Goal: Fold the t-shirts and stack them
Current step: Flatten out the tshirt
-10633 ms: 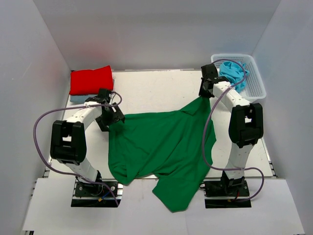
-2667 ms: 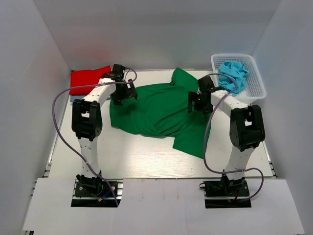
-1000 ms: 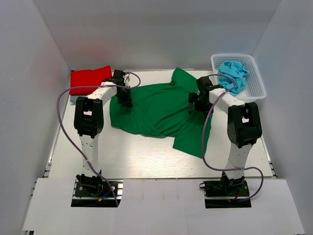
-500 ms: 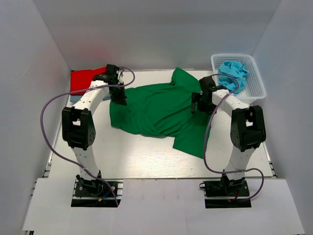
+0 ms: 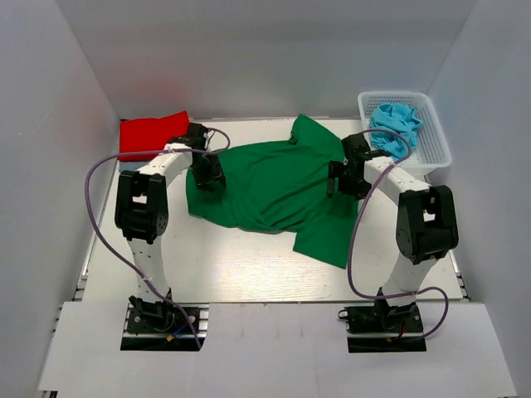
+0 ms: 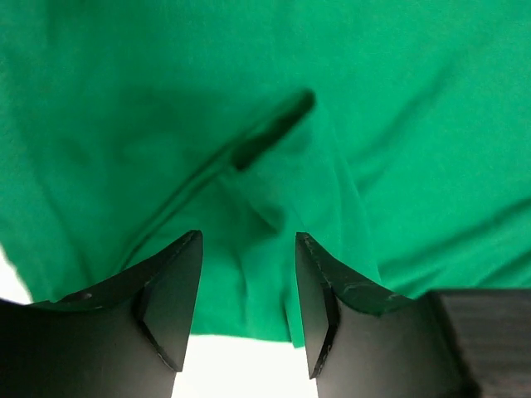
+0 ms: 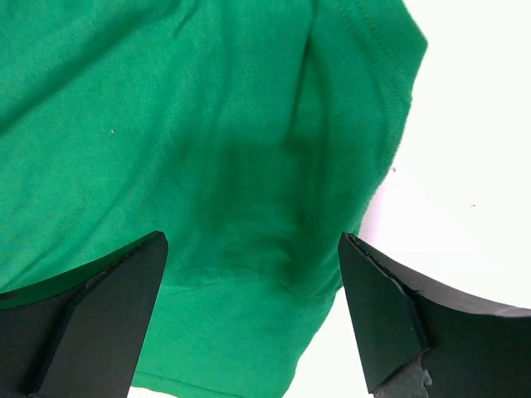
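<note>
A dark green T-shirt (image 5: 274, 186) lies spread and rumpled across the middle of the white table (image 5: 249, 265), one corner trailing toward the lower right of the overhead view. The left claw (image 5: 207, 172) hovers over the shirt's left edge. In the left wrist view (image 6: 246, 307) its jaws stand apart, released, with a raised crease of green cloth running up between them and nothing pinched. The right claw (image 5: 344, 178) hangs over the shirt's right side, and in the right wrist view (image 7: 249, 315) it is spread wide above the hem, gripping nothing. A folded red T-shirt (image 5: 153, 134) sits at upper left. A turquoise T-shirt (image 5: 394, 120) is bundled in the white mesh basket (image 5: 440, 143) at upper right.
</note>
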`<action>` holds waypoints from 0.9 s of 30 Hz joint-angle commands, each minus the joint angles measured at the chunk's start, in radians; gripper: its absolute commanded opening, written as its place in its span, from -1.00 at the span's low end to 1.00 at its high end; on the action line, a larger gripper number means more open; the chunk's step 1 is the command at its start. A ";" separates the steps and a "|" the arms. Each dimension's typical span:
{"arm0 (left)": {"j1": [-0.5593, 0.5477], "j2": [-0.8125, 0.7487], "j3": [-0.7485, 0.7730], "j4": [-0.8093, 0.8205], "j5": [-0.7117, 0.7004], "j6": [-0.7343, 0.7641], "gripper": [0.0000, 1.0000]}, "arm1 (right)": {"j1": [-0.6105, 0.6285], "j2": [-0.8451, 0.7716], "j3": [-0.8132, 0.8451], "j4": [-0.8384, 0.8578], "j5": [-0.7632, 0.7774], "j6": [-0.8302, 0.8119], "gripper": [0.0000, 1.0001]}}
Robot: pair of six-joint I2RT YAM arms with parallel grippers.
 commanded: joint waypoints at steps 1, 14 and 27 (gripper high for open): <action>0.003 0.007 0.043 0.052 0.015 -0.036 0.18 | -0.005 -0.055 0.000 -0.005 0.024 -0.003 0.78; 0.003 0.064 0.100 0.052 -0.023 -0.095 0.07 | -0.014 -0.035 0.000 -0.008 0.021 -0.003 0.78; -0.008 0.096 0.114 0.020 -0.034 -0.095 -0.24 | -0.025 -0.036 -0.006 0.001 0.019 -0.008 0.78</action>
